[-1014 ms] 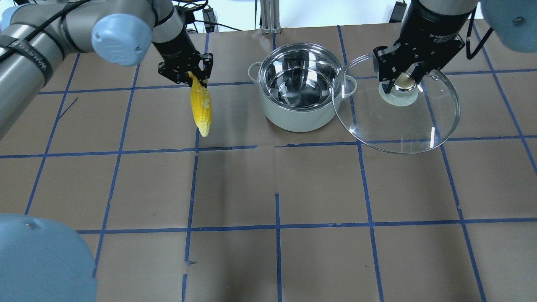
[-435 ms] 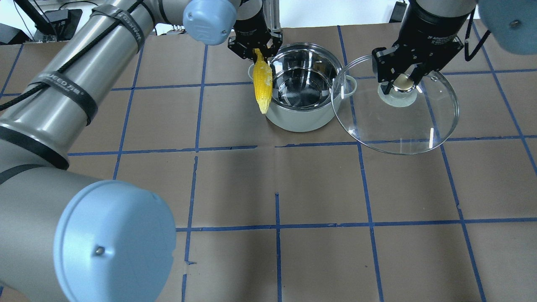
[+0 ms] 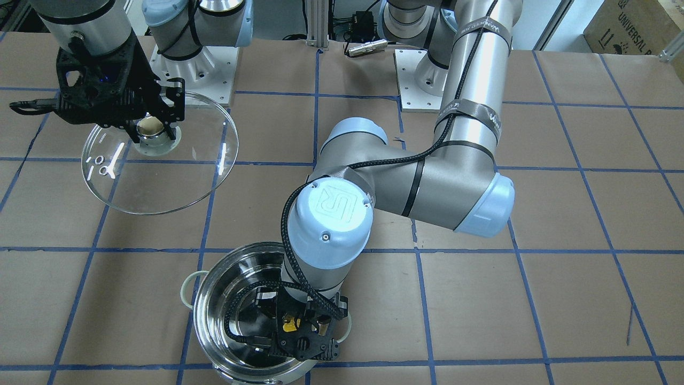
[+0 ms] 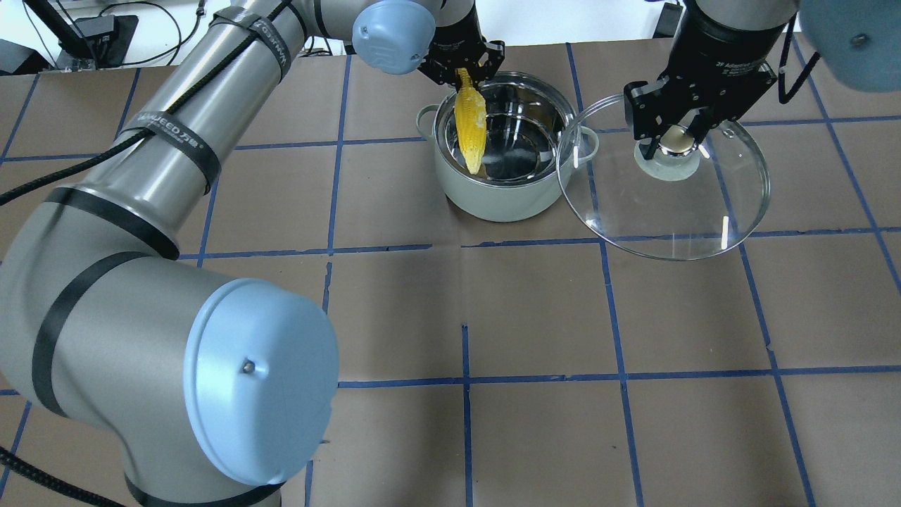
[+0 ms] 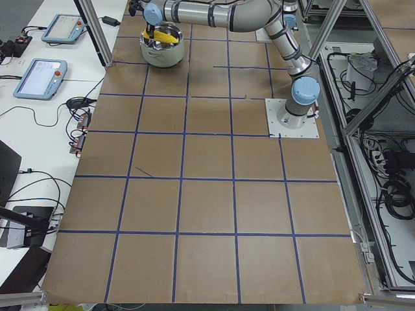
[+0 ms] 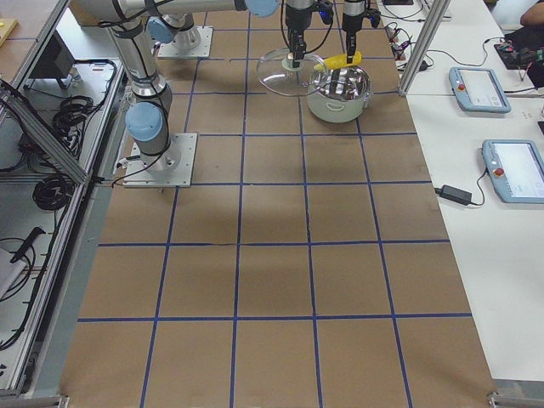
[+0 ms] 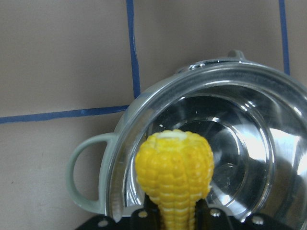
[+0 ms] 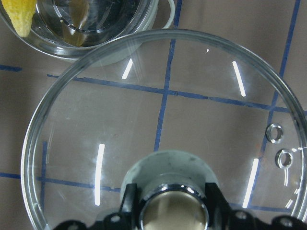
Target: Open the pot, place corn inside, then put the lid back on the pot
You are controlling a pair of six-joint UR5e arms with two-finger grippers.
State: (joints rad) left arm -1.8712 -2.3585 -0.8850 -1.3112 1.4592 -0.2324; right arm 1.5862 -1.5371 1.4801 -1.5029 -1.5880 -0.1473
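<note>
The left tool (image 4: 462, 70) is clamped on the blunt end of the corn cob (image 4: 470, 130), which hangs slanted, tip lowest, over the open mouth of the stainless-steel pot (image 4: 501, 203), nearer its left wall. The pot stands on the desk (image 4: 535, 317), far from the robot. The right tool (image 4: 677, 135) is closed on the knob (image 8: 173, 211) of the glass lid (image 4: 669, 211), holding it off the desk just right of the pot, its edge overlapping the pot's right handle (image 4: 590, 144) from overhead

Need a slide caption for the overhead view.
Left tool holds corn over the open pot; right tool holds the lid aside.
</note>
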